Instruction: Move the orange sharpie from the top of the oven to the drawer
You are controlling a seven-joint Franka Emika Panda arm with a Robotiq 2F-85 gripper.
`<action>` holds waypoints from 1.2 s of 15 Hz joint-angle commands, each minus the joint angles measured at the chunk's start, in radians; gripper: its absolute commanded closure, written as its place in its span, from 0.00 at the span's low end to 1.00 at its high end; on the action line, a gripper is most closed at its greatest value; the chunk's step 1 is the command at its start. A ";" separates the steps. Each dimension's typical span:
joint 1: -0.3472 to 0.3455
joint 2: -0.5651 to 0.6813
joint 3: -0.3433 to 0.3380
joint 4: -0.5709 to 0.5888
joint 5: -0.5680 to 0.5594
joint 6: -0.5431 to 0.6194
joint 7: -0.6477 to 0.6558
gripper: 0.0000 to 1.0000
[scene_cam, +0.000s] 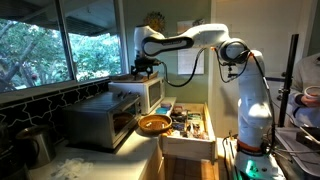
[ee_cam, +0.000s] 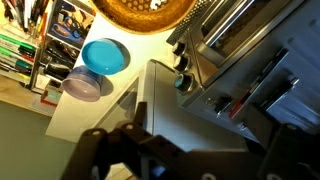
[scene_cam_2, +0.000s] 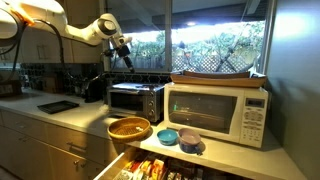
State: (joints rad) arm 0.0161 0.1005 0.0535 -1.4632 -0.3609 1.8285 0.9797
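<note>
Gripper (scene_cam_2: pixel 123 52) hangs high near the oven (scene_cam_2: pixel 135 100), open and empty; drawer (scene_cam: pixel 188 148) open

Count on the surface (scene_cam_2: pixel 92 117): 2 appliances, i.e. 1 silver toaster oven (scene_cam_2: pixel 135 100) and 1 white microwave (scene_cam_2: pixel 215 112). 3 bowls near the front edge: 1 large orange bowl (scene_cam_2: pixel 129 128), 1 small blue bowl (scene_cam_2: pixel 167 136), 1 small lavender bowl (scene_cam_2: pixel 190 143). 1 drawer (scene_cam: pixel 187 146), pulled open, contents too cluttered to count. 1 robot arm (scene_cam_2: pixel 80 28).
</note>
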 commanded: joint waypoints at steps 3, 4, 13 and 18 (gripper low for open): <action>0.019 -0.001 -0.021 0.003 0.005 -0.002 -0.005 0.00; 0.019 -0.001 -0.021 0.003 0.005 -0.002 -0.005 0.00; 0.034 0.109 -0.025 0.141 -0.014 0.074 0.159 0.00; 0.019 0.122 -0.010 0.143 -0.002 0.187 0.248 0.00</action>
State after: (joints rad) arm 0.0354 0.2241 0.0437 -1.3183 -0.3625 2.0182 1.2308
